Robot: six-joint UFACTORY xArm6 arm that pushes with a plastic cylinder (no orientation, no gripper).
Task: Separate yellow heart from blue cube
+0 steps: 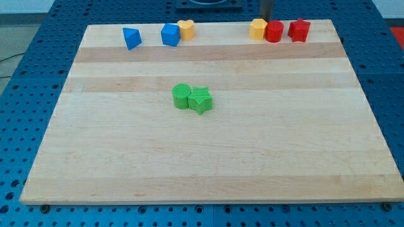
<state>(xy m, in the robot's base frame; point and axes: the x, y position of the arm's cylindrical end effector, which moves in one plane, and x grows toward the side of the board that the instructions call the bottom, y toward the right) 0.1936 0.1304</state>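
Two task blocks, yellow heart [185, 29] and blue cube [170, 34], sat touching; my tip [266, 19] near yellow block [259, 29]; no claw visible.

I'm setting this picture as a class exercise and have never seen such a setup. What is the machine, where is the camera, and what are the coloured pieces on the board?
One camera looks down at a pale wooden board lying on a blue perforated table. The machine is a robot arm ending in a dark rod; only a short piece shows at the view's top, my tip just behind the yellow hexagonal block. It holds nothing; it only pushes.

Along the top edge: a blue wedge-like block, then the blue cube touching the yellow heart. Further right, the yellow hexagonal block, a red round block and a red star. Mid-board, a green cylinder touches a green star.
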